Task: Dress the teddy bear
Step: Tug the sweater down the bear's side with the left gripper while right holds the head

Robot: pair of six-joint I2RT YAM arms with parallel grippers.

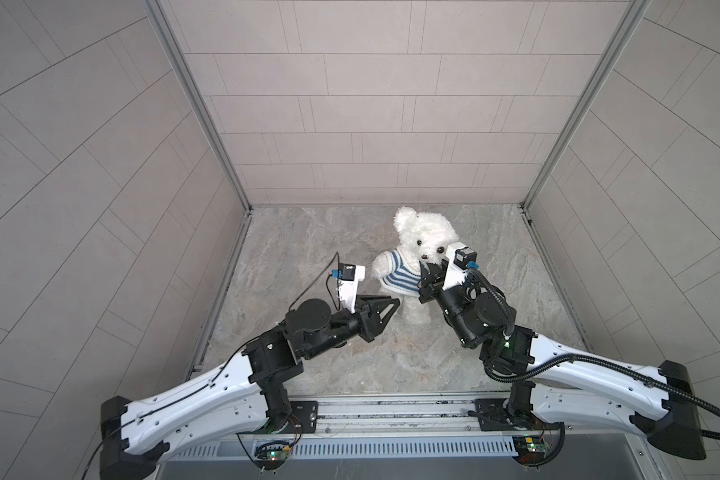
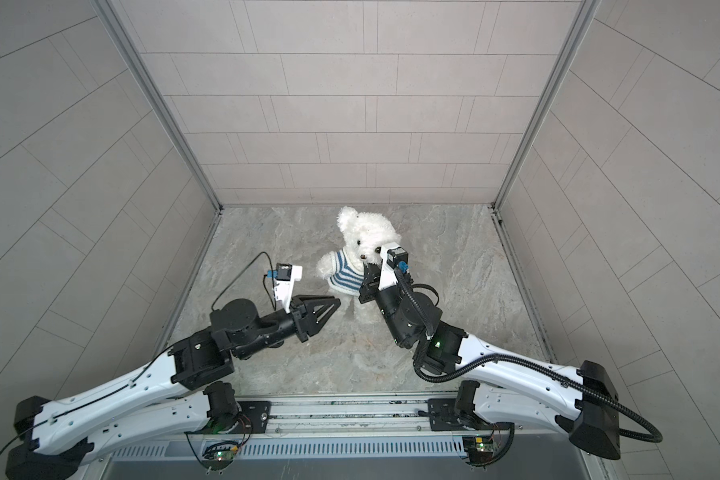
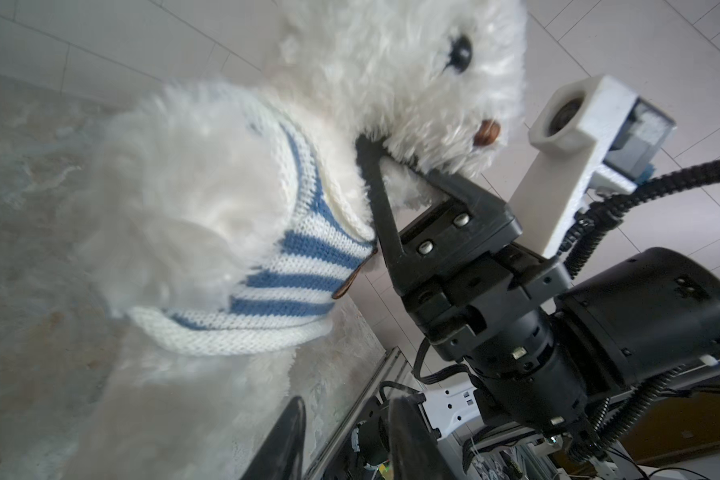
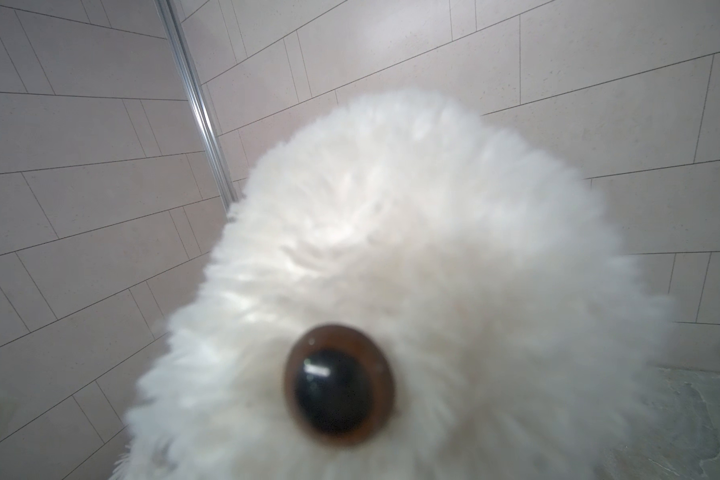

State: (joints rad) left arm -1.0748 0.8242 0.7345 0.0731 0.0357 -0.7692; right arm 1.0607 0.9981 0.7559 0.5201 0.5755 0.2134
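Note the tiled walls (image 1: 371, 104) that enclose the cell on three sides, and the grey marbled table (image 1: 308, 353) that forms its floor. Both arms reach in from the near rail: the left arm (image 1: 208, 395) on the left of both top views, the right arm (image 1: 591, 374) on the right. Locate the teddy bear (image 1: 425, 237) (image 2: 366, 232) upright toward the back of the table, near the middle, facing the rail, with a leg down on the surface. The striped shirt (image 1: 395, 274) (image 2: 344, 272), a blue-and-white knit, sits on its torso below the chin. Check the right gripper (image 1: 425, 268) (image 3: 362, 141): its jaws are drawn close together and clamp the teddy bear at the throat, tips buried in fur just above the shirt collar. The left wrist view shows only one of its fingers fully. Check the left gripper (image 1: 396, 301) (image 3: 350, 403): it hangs just beside the bear's lower body, jaws parted, nothing between them. You cannot tell whether it touches the fur. A brown badge (image 3: 346, 286) sits on the shirt front, beside the right gripper's finger. In the right wrist view, fur and one brown-ringed eye (image 4: 339, 384) fill most of the frame.
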